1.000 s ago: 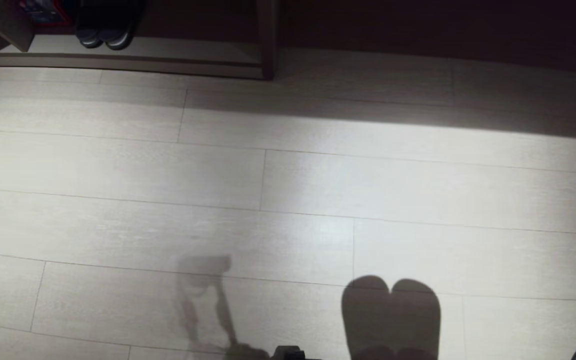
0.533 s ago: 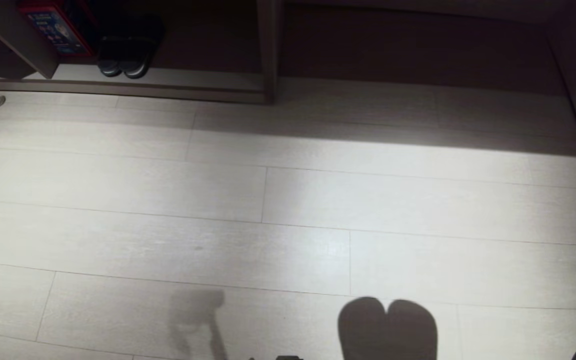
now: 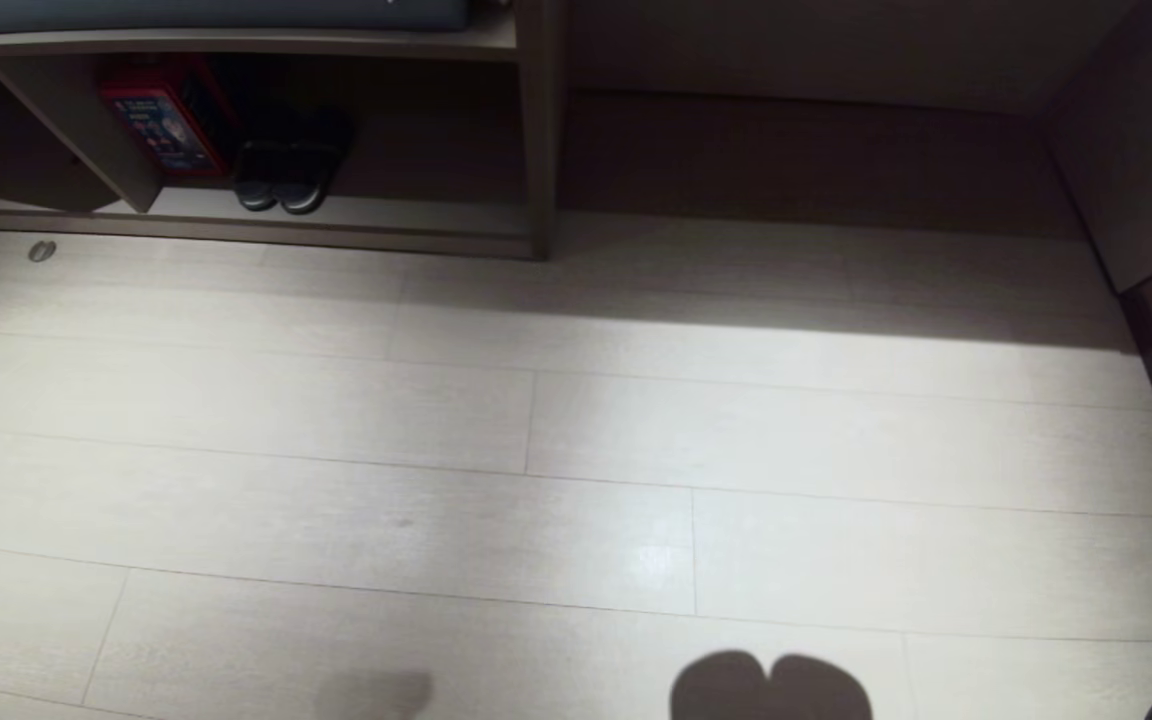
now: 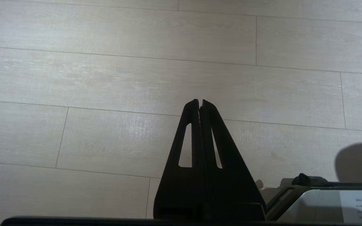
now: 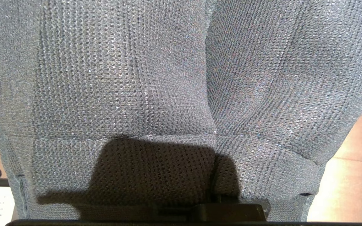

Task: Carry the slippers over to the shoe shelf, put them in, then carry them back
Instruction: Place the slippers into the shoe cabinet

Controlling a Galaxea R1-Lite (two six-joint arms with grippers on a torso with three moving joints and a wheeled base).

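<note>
Early carry leg: right gripper (image 5: 181,207) fingers pinching the pair of grey-blue ribbed-fabric slippers (image 5: 156,78), hanging just beyond them, beige wood shoe shelf (image 3: 356,215) well ahead; left gripper (image 4: 200,103) fingers pressed together, idle.

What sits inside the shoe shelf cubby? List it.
Inside the shoe shelf: a dark pair of slippers on the base board and a red box beside them. The cubby's back is in shadow, so anything deeper is hidden.
</note>
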